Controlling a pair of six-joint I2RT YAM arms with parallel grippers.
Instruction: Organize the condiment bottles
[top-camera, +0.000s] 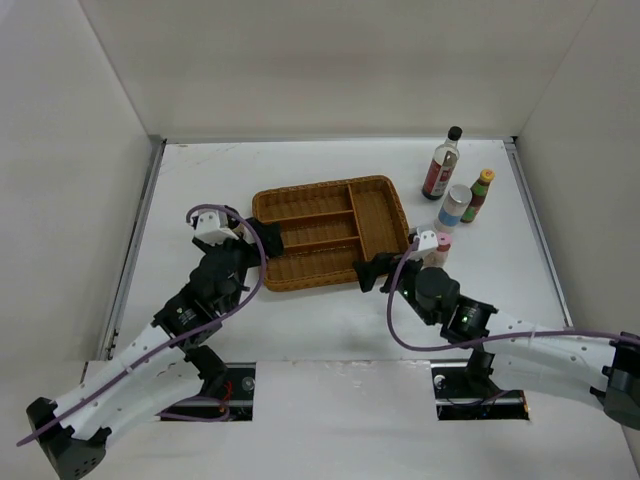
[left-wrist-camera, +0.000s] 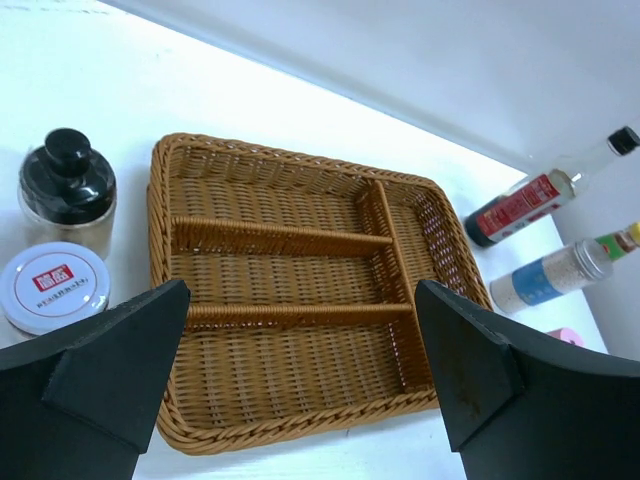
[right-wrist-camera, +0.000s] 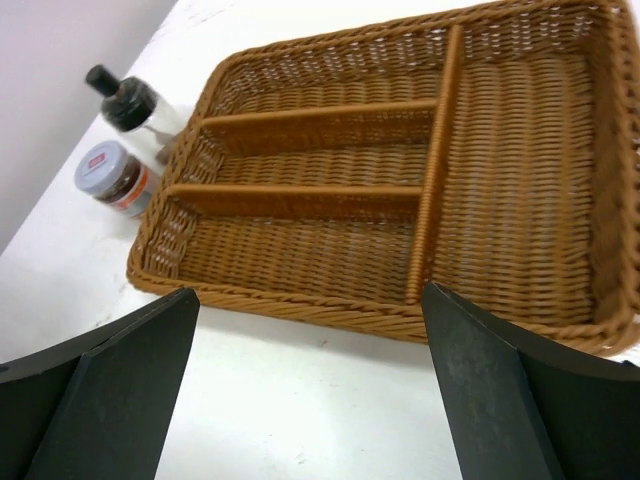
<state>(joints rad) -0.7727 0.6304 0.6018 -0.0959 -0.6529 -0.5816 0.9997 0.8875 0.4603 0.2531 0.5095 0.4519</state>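
Bottles (top-camera: 454, 207) all stand outside the tray (top-camera: 325, 185): tall bottle (top-camera: 441, 165), white-and-blue bottle (top-camera: 455, 202), yellow-capped bottle (top-camera: 478, 196) and pink-capped bottle (top-camera: 441, 246) to its right, black-capped jar (left-wrist-camera: 66, 195) and short jar (left-wrist-camera: 55, 287) by its left end. Its compartments (left-wrist-camera: 290, 275) hold nothing, so sorting looks not yet begun. Left gripper (left-wrist-camera: 302, 290) hovers at its left end and right gripper (right-wrist-camera: 310, 295) at its near edge, jaws apart and holding nothing, probably poised so each can take its own side's bottles.
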